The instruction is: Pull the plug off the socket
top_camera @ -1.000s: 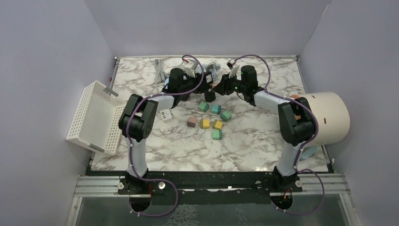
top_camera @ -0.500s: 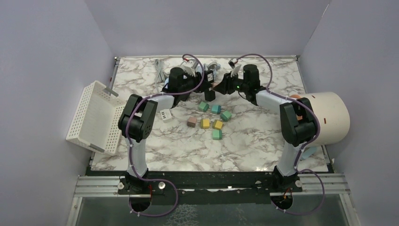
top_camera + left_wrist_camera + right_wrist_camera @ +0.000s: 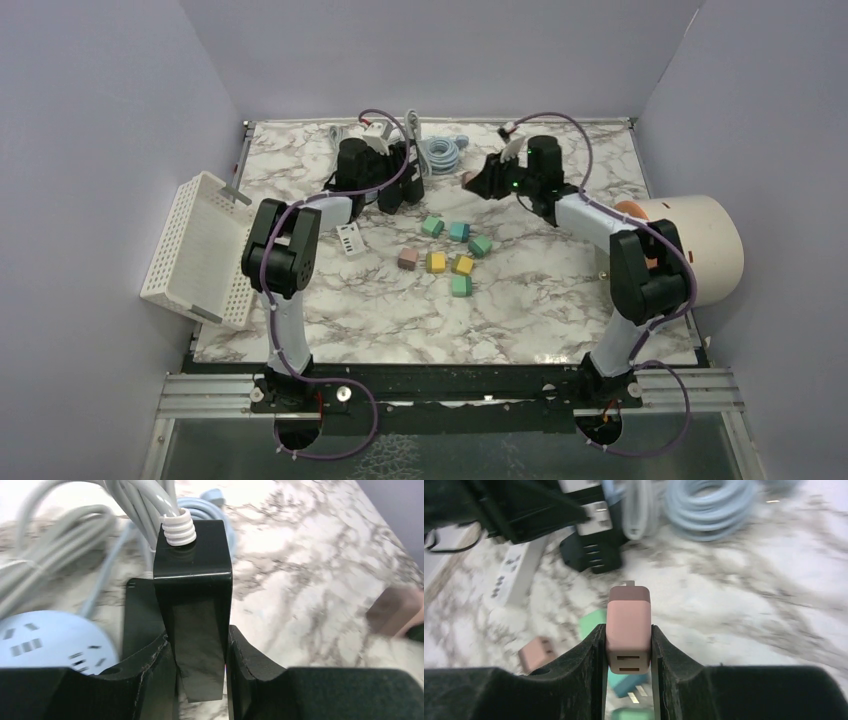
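The socket [image 3: 192, 580] is a black block with a white ribbed cable sleeve on its far end, and my left gripper [image 3: 197, 645] is shut on its sides. From above it sits at the back left of centre [image 3: 393, 190]. The plug [image 3: 628, 625] is a pink cube with metal prongs at its far tip, and my right gripper [image 3: 628, 640] is shut on it. Seen from the top view, the plug [image 3: 467, 180] is clear of the socket, with bare marble between them. The right wrist view shows the socket [image 3: 591, 555] beyond the plug, apart from it.
Several coloured cube plugs [image 3: 450, 250] lie mid-table, near a white power strip [image 3: 350, 240]. Coiled pale-blue cable [image 3: 440, 152] and grey cables lie at the back. A white basket [image 3: 200, 250] leans at the left edge. A cream cylinder [image 3: 700, 250] stands at the right.
The two grippers have drawn apart: the left one went left with the socket and the right one went right with the plug, which now is out of the socket.
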You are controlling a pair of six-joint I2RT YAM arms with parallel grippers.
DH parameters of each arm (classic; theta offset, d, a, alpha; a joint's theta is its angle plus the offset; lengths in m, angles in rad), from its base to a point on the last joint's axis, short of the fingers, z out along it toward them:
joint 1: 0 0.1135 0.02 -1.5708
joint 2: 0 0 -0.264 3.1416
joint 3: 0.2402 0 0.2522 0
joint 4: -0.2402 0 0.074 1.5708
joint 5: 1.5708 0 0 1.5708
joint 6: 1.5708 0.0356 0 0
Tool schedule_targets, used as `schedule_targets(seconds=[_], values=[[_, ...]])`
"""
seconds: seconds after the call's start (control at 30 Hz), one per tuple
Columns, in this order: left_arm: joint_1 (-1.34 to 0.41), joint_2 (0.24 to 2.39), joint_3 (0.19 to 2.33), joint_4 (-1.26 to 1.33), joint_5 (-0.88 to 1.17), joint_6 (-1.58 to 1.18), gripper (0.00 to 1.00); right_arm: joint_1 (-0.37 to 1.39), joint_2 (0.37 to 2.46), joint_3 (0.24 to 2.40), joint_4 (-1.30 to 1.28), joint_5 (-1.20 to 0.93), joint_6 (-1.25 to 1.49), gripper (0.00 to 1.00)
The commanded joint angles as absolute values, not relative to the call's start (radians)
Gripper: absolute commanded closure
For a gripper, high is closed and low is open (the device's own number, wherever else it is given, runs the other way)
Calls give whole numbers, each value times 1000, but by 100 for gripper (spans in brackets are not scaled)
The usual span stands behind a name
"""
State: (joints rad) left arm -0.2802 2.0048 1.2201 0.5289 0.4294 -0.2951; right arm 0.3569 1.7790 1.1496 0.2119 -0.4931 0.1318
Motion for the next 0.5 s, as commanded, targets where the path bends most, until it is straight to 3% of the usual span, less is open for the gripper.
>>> schedule_targets(seconds=[0.0,0.1,0.3,0.4,0.47], values=[[-256,1962,1240,575,319,-250,100,358,1731,1178,188,-499,127,99],[-256,1957,1235,575,320,-251,100,531,1731,1228,79,-220,-68,99],[-256,1951,1232,565,308,-240,100,350,1678,1080,290,-579,210,99],[-254,1966,1240,565,270,-246,100,385,1654,1116,151,-481,102,99],[-254,1981,1253,565,263,-255,100,385,1625,1078,191,-483,145,99]])
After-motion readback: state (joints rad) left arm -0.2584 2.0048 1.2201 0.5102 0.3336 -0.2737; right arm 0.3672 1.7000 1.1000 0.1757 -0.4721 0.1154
